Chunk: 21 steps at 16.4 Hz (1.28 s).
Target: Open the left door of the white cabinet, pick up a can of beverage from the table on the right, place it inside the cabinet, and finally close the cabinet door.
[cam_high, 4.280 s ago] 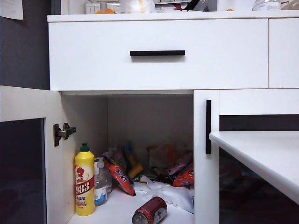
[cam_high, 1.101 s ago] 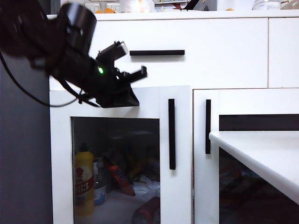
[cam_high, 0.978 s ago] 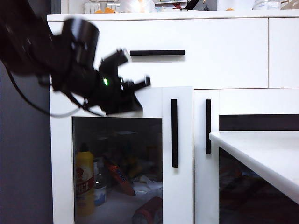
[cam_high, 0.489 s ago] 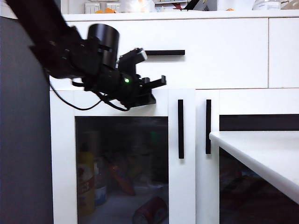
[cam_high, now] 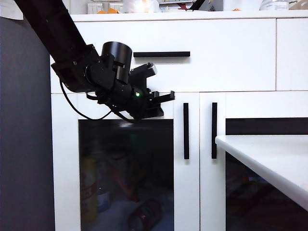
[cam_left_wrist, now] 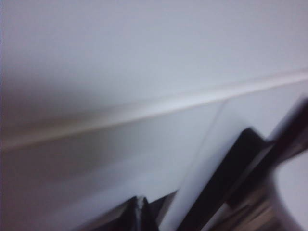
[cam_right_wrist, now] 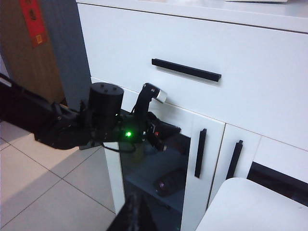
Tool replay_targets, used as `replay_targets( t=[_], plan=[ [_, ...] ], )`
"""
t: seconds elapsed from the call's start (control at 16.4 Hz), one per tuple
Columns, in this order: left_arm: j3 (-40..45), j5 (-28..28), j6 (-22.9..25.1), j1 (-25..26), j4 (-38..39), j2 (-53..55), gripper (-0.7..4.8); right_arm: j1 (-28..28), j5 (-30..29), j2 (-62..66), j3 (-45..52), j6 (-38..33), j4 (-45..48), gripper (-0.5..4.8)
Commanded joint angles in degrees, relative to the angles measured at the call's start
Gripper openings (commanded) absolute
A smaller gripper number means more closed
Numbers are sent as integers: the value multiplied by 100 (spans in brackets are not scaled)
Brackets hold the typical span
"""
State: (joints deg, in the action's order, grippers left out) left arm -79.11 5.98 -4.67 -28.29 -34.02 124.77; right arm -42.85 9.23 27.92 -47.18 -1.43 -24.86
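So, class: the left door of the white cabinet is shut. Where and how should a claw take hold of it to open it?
Grip the vertical black bar handle of the left door, coming straight at its front. The bar is slim, upright and near the door's right edge, so fingers probably close across it from either side. The shut left claw is at the door's top rail; the right claw is shut.

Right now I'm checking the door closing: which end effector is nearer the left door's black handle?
Left. The left end effector is at the left door, just beside its handle. The right end effector sits well back from the cabinet, shut.
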Motion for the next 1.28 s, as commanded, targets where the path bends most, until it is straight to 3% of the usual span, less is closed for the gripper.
replay_targets(
  t=[0.06, 0.24, 0.49, 0.67, 0.79, 1.1, 1.28],
  plan=[
    [-457, -166, 13, 337, 68, 197, -6, 4, 33, 0, -20, 20, 57, -6],
    [-772, -77, 9, 492, 361, 269, -6, 7, 245, 4, -20, 20, 57, -6],
    [-765, 699, -396, 485, 798, -85, -5, 7, 417, -13, -20, 20, 63, -6],
    [-763, 848, -391, 472, 1965, -951, -6, 7, 675, -247, -24, 22, 70, -6],
    [-763, 1572, -393, 470, 2736, -1707, -6, 2, 1016, -623, -24, 157, 39, -5],
    [-761, 1523, -98, 205, 4857, -3801, -6, -4, 1019, -1257, -26, 199, -79, -6],
    [-754, 702, 223, 26, 6282, -5379, -5, 0, 699, -1368, -33, 234, -61, -5]
  ],
)
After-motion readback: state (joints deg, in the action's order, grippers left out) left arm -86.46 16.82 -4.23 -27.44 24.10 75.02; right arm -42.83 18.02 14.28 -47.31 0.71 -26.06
